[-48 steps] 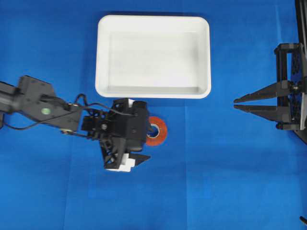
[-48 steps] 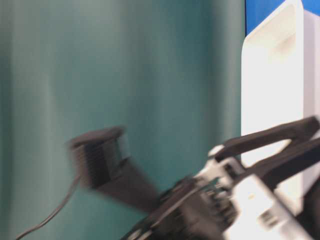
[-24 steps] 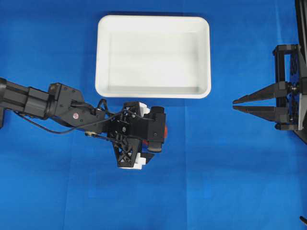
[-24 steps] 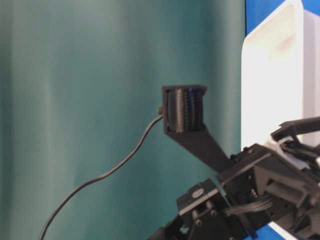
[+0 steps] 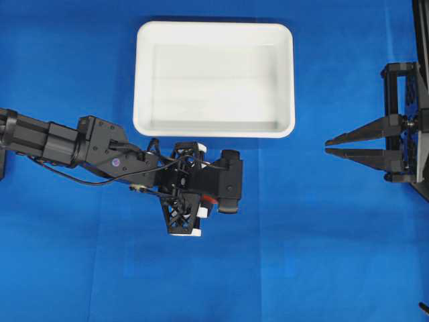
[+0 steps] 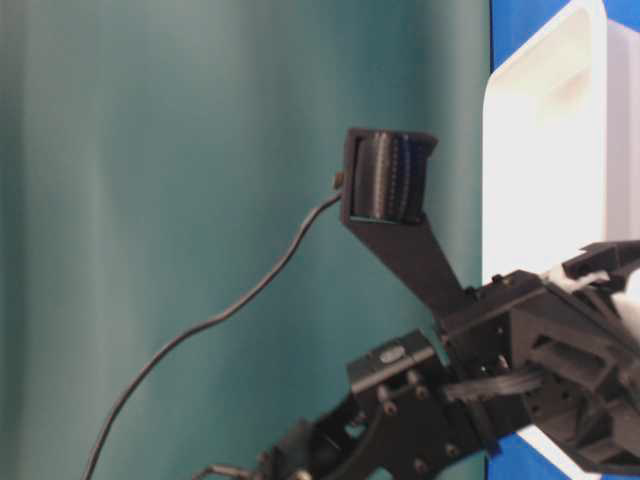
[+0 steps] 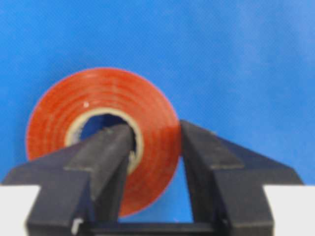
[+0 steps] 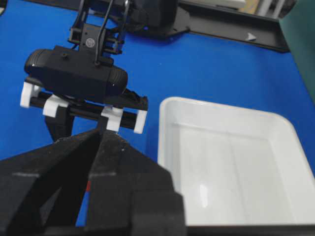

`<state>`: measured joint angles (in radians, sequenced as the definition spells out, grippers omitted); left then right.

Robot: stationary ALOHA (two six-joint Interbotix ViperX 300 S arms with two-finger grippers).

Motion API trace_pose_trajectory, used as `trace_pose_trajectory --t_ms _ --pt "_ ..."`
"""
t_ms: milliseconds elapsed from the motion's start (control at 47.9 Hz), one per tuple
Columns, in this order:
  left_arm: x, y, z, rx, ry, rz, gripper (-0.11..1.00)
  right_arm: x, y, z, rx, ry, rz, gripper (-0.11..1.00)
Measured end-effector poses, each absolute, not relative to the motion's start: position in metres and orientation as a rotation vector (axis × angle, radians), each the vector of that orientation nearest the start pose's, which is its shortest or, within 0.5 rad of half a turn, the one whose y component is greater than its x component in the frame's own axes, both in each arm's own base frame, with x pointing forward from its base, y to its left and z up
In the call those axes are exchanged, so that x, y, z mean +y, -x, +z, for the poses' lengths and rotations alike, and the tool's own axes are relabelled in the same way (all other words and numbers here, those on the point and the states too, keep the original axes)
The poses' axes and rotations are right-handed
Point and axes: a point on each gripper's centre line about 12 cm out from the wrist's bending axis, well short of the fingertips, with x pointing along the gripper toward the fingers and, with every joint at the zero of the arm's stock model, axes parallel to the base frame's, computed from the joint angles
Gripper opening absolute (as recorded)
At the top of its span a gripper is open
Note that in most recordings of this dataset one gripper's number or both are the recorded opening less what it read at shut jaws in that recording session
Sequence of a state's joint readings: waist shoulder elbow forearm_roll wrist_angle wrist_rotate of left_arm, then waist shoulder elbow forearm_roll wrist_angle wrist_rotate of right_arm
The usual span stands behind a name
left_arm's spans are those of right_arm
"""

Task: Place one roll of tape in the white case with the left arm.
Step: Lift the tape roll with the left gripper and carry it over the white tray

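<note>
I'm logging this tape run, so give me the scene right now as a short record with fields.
surface: blue cloth
roll of tape: orange-red, flat on the cloth, outside the case
left gripper: one finger in the roll's core, the other outside its rim, fingers straddling the ring wall
white case: nothing in it, beyond the left arm
right gripper: off to the right, holding nothing
task status: tape not yet in the case

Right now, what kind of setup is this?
Likely a lab tabletop bench for two-arm manipulation recording. A plain blue cloth covers the work surface, two black robot arms face each other, the left gripper and right gripper, with only a white case and roll of tape staged.
</note>
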<state>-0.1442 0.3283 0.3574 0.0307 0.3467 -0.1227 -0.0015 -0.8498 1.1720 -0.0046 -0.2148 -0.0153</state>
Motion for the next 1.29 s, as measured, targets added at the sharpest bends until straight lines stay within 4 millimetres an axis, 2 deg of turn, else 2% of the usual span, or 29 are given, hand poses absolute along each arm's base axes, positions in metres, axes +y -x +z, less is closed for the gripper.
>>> trace_pose_trajectory --t_ms 104,313,480,647,794,961,1295 --pt "-0.065 -0.445 0.119 1.026 0.002 -0.077 0.27 -0.001 -0.216 0.262 0.112 0.018 -0.001 -0.11" --pt "-0.063 -0.441 0.183 0.942 -0.011 -0.083 0.27 0.0 -0.216 0.26 0.127 0.018 0.001 -0.11" --pt "-0.037 -0.437 0.21 0.892 -0.016 -0.046 0.27 0.0 -0.216 0.26 0.129 0.018 0.001 -0.11" --pt "0.014 -0.435 0.208 0.902 -0.01 0.042 0.27 0.0 -0.216 0.259 0.13 0.017 0.0 -0.11" --pt "0.051 -0.435 0.206 0.887 0.017 0.115 0.27 0.0 -0.216 0.258 0.141 0.014 0.0 -0.11" --pt "0.089 -0.437 0.179 0.915 0.053 0.19 0.27 -0.001 -0.217 0.255 0.161 0.012 -0.001 -0.11" --pt "0.106 -0.442 0.117 1.004 0.078 0.214 0.27 0.0 -0.219 0.251 0.178 0.012 0.0 -0.11"
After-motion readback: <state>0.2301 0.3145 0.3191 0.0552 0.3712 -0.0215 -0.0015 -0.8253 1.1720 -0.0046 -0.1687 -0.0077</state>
